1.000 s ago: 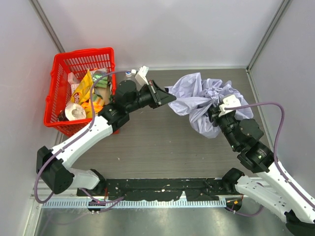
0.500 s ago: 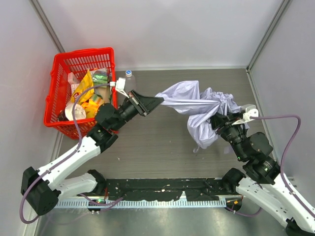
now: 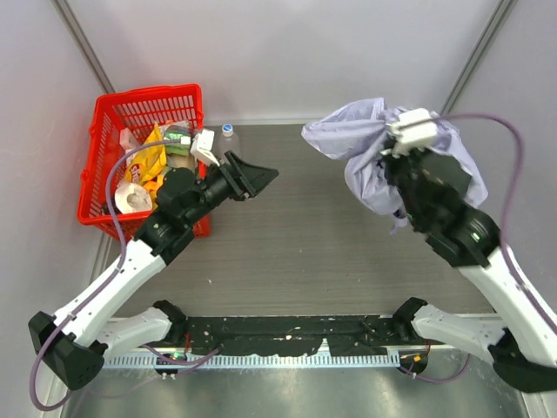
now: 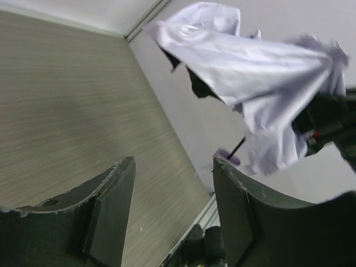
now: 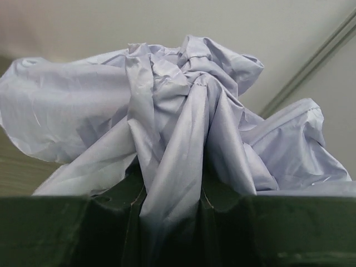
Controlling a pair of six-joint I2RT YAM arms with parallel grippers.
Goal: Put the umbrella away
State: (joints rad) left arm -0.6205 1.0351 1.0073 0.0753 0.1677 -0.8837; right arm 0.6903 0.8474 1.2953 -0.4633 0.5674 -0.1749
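Grey table: one umbrella (crumpled), one red basket

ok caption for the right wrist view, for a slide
Close-up: the right gripper shut on the bunched lavender canopy of the umbrella

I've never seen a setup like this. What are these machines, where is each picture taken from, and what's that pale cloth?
Two robots, a left arm and a right arm, are bolted to a table. One picture looks down from above; the other two come from cameras on the wrists. The right gripper pinches a crumpled pale lavender umbrella, holding it up. The left gripper is open and empty. A red basket of packaged goods and a clear bottle stand at the back left.
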